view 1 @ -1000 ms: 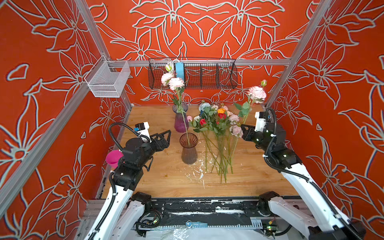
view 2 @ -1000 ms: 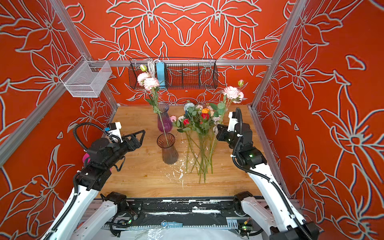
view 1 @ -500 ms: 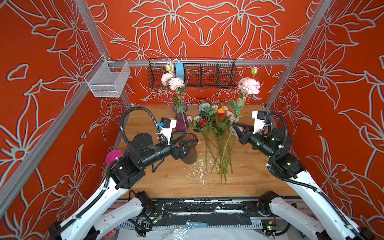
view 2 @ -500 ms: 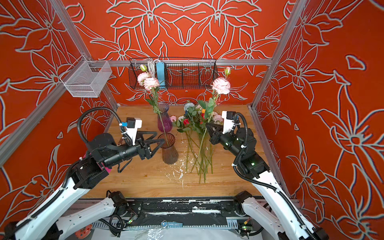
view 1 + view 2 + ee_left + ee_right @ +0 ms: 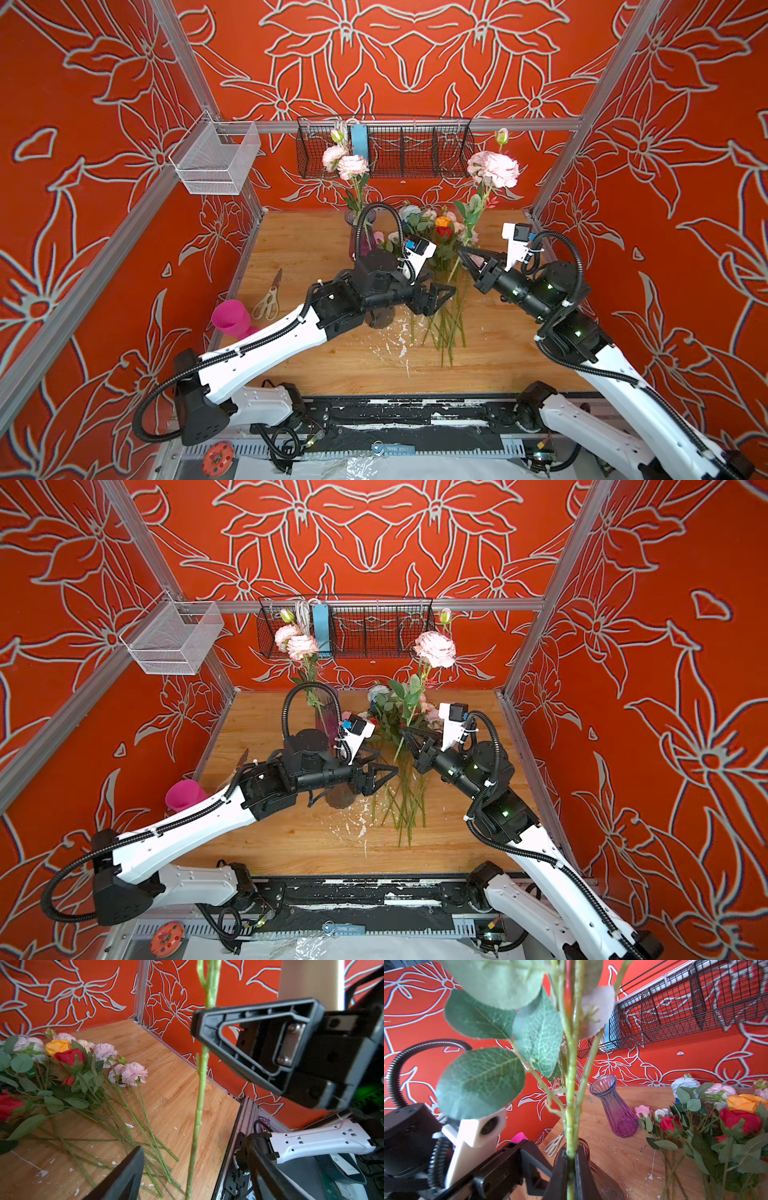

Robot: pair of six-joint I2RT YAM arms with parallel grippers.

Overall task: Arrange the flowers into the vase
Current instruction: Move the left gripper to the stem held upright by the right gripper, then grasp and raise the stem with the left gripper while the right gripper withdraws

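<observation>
Right gripper [image 5: 461, 251] pinches a pink peony's [image 5: 493, 168] stem upright, at 2 o'clock from the smoky vase [image 5: 340, 801]. Left gripper's [image 5: 444, 297] jaws stand spread beside the lower stem. Other flowers [image 5: 442, 232] lie toward the table's [image 5: 311, 353] 12 o'clock. The print on the blue tag [image 5: 392, 449] is too small to read.

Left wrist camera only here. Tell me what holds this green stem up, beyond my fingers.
Observer: The right gripper is shut on that stem, further toward the bloom than the left gripper.
Operator: Name the bloom.
Observer: A pale pink peony, fully open.
Operator: Find me the vase.
Observer: A dark glass vase stands right by the left gripper, mostly hidden from above.
</observation>
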